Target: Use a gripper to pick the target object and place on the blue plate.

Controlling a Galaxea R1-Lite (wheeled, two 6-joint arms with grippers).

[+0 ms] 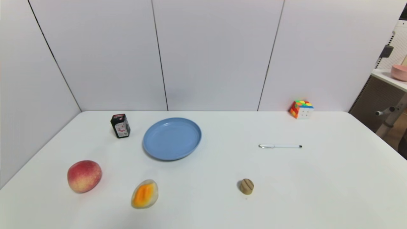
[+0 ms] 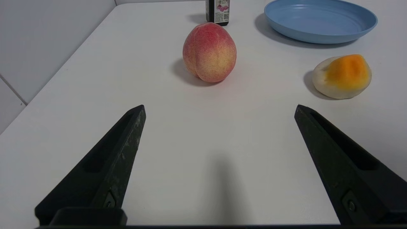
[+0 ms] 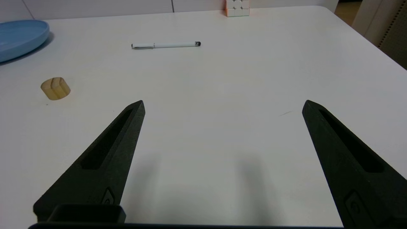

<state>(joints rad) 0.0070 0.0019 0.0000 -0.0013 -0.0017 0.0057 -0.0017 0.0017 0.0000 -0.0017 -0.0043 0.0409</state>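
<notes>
Head cam: I see the peach (image 1: 84, 176) on the table (image 1: 318, 190), well apart from the blue plate (image 1: 172, 138), on its near-left side; boiled egg half sits near the peach. Left wrist: my left gripper (image 2: 219, 109) is spread wide, empty, peach ahead of it. Right wrist: right gripper (image 3: 222, 105) spread too, over bare table, the plate's edge far off.

On the white table (image 1: 318, 178) lie a boiled egg half, wooden piece (image 1: 246, 186), pen (image 1: 279, 146), puzzle cube (image 1: 301, 109) and small dark carton (image 1: 120, 126).
</notes>
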